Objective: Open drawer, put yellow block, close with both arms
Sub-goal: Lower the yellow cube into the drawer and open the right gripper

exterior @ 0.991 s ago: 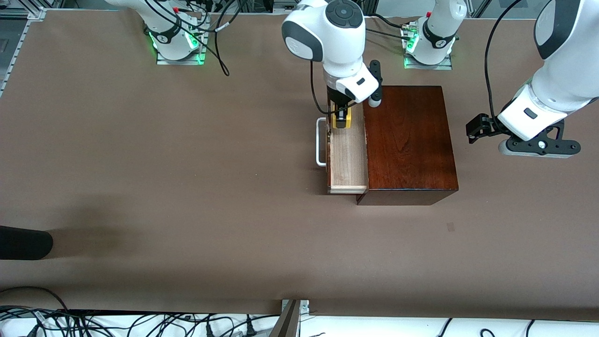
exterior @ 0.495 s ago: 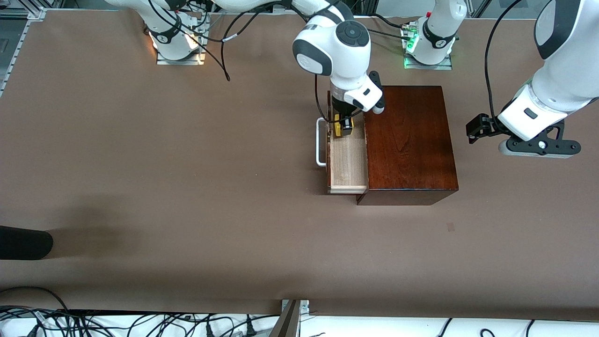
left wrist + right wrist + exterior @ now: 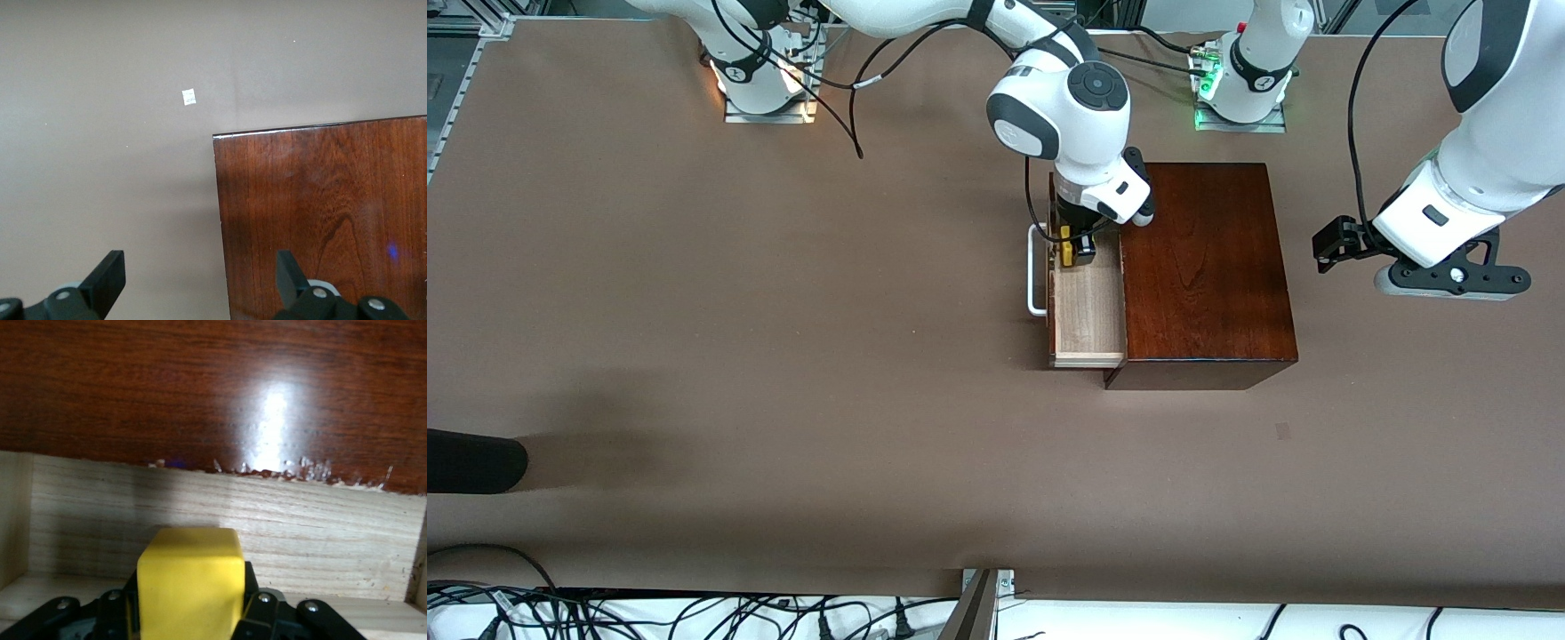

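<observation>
My right hand [image 3: 1073, 245] is clamped on the yellow block [image 3: 190, 583], low inside the open drawer [image 3: 1089, 311] of the wooden box [image 3: 1205, 267]. My left hand [image 3: 200, 280] waits with fingers apart, over the desk [image 3: 783, 311] at the box's edge.

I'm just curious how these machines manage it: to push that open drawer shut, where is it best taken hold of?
Probably at the white U-shaped handle on the drawer front. It stands clear of the dark front, facing the right arm's end of the table, so fingers coming from above could straddle its bar. The right gripper, shut on the yellow block, is busy inside.
</observation>
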`<state>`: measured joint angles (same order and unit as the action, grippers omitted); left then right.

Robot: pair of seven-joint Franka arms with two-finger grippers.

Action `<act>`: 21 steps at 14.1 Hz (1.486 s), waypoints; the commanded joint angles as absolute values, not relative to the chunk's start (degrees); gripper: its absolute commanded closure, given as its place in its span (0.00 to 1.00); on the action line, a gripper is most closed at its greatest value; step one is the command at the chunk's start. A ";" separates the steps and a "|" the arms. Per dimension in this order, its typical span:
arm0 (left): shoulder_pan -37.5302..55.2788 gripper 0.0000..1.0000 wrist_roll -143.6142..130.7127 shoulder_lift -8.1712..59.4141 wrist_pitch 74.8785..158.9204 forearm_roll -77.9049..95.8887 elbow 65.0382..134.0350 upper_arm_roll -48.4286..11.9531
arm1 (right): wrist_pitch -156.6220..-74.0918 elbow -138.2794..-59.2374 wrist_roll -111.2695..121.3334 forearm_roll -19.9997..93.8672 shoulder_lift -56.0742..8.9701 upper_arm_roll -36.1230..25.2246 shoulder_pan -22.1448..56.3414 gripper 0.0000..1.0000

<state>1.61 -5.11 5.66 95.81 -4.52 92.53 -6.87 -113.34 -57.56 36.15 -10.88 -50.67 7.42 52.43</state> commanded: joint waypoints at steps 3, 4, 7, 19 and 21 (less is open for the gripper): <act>1.49 0.00 -3.87 6.59 95.01 -4.39 90.62 -7.03 | -113.99 -55.81 36.65 -12.13 -52.91 7.03 52.91 0.98; 1.41 0.00 -3.78 6.59 95.10 -4.39 90.62 -7.03 | -114.52 -55.81 36.22 -12.04 -53.17 7.03 52.91 0.98; 1.41 0.00 -3.78 6.59 95.10 -4.39 90.62 -7.03 | -115.57 -55.81 34.98 -11.95 -53.61 7.03 52.65 0.97; 1.41 0.00 -3.87 7.47 95.10 -4.39 89.30 -7.03 | -106.27 -55.28 27.95 -9.32 -42.47 6.59 48.80 0.00; 1.41 0.00 -3.87 7.65 95.10 -4.39 89.03 -7.03 | -104.60 -55.28 27.95 -9.05 -39.13 6.68 45.11 0.00</act>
<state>1.61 -5.11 6.05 95.81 -4.52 91.73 -6.87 -106.57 -53.80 28.32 -10.45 -43.32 6.24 48.70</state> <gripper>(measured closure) 0.000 0.000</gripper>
